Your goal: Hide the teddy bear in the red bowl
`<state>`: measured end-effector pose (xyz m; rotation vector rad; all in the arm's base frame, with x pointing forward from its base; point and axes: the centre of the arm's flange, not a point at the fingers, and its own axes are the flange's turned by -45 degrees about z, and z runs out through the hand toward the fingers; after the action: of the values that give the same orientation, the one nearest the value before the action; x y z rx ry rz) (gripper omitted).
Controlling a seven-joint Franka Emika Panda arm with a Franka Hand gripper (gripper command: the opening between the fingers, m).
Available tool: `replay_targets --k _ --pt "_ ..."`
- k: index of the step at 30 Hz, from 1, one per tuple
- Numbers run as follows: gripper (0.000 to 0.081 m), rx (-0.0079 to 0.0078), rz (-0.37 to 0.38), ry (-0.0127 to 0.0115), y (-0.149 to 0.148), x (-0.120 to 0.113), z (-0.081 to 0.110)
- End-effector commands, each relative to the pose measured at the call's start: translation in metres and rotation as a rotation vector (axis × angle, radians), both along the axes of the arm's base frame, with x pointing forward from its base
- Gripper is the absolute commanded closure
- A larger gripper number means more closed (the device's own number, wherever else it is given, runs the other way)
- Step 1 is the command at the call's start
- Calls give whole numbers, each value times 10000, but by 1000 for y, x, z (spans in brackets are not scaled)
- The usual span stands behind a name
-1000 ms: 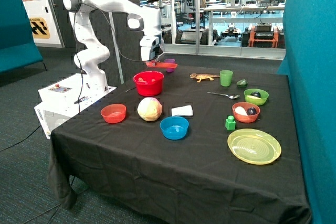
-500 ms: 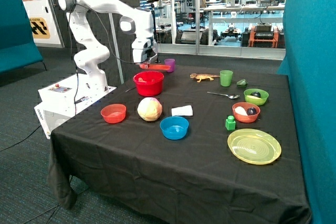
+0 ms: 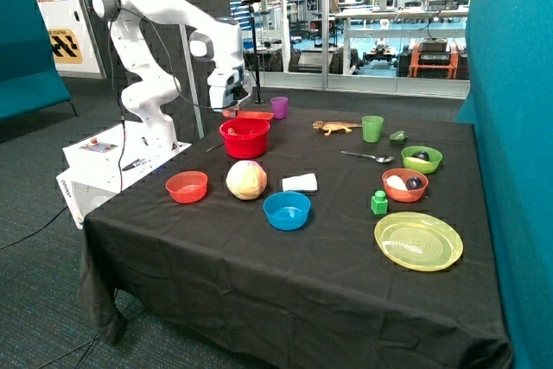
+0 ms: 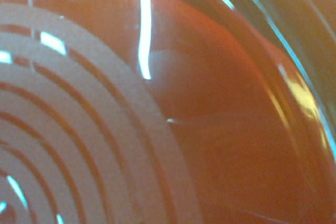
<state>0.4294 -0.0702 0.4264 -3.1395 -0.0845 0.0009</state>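
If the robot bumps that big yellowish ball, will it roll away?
The ball looks round, with nothing touching it, so a push would probably send it rolling. The black cloth might slow it. The blue bowl and white pad nearby could stop it.

Red bowl (image 3: 244, 137): deep, bright red, upright on the desk's far side, behind the pale round ball.
Bowl contents: small brownish shape at the rim; can't confirm it's the teddy bear.
Rim: partly under flat red plate.

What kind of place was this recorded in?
Probably a robotics lab: the arm is mounted beside a cloth-draped table of toy props, with glass partitions behind showing workbenches and equipment.
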Motion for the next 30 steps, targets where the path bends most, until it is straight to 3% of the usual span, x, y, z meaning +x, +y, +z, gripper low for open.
replay_targets --k 1,22,23,25,28,30 --pt "808 -9 -12 -6 -5 -8 -11" --pt "808 -10 -388 -6 -12 -12 -32" --pt "773 -10 -428 -6 -14 -13 -34" --pt "549 -10 -536 -5 -18 -14 -36" --pt "320 -10 -579 -5 -23 -16 -38" --pt "231 -10 -595 -5 -26 -16 -38"
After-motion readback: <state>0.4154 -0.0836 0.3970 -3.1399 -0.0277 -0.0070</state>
